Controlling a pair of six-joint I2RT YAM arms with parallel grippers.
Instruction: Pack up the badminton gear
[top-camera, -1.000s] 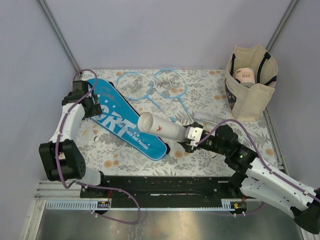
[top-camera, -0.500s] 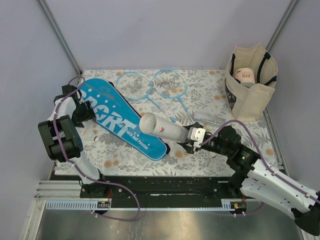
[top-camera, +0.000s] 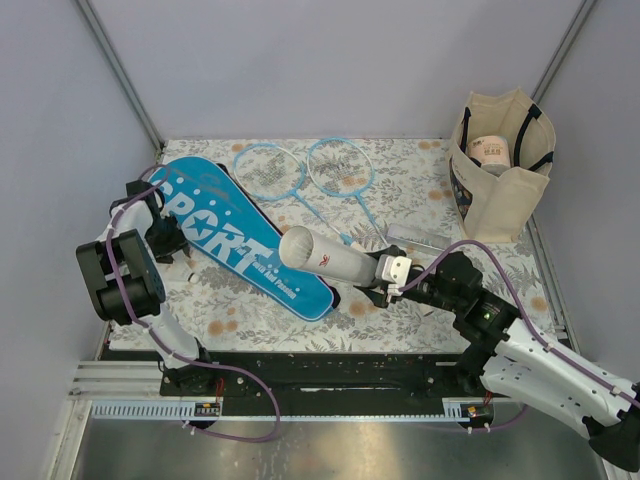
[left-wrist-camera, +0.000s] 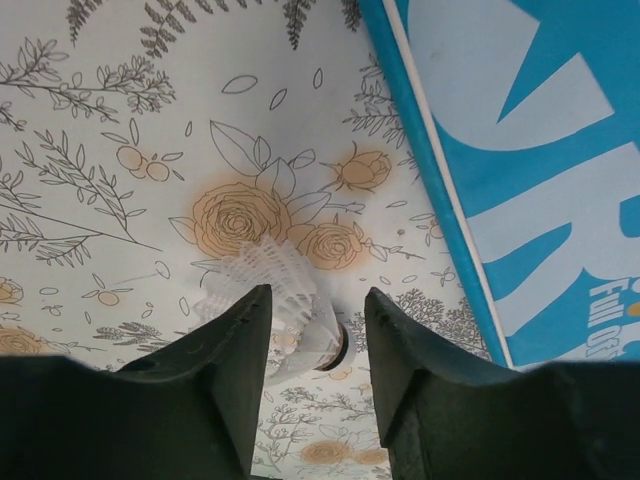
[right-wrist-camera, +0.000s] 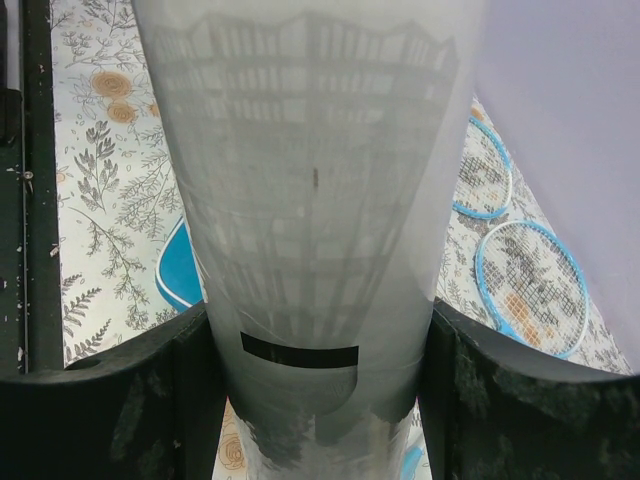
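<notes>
The left gripper (left-wrist-camera: 317, 295) has dropped from the far end of the cover to the cloth beside it, and its jaws have narrowed from wide to about half open. Between its fingers (left-wrist-camera: 230, 350) lies the shuttlecock (left-wrist-camera: 285, 305), cork end toward the right finger and feather skirt toward the left one. One finger overlaps the skirt. A thin gap shows between the other finger and the cork, so the jaws bracket the shuttlecock without clamping it. I judge this as the closing stroke of a pick: the approach is done, the squeeze is not.

Just to the gripper's right runs the white-piped edge of the blue SPORT cover (left-wrist-camera: 540, 150), near but not touching the fingers. In the overhead view the left arm is folded tight, its elbow drawn back toward the base and its wrist hooked down onto the table (top-camera: 420, 170).

Further right, beyond the cover's narrow end, the right gripper (top-camera: 388, 270) has barely moved. It is clamped on the base of the white tube (top-camera: 325, 255) and holds it raised and slanted, with its open mouth toward the left arm. That probably makes the tube the place for the shuttlecock, and the left hand would have to lift and cross the cover to reach it.

Ahead of both hands, the two rackets (top-camera: 300, 170) lie unpacked side by side, with the beige tote (top-camera: 500, 200) standing beyond them to the right.
</notes>
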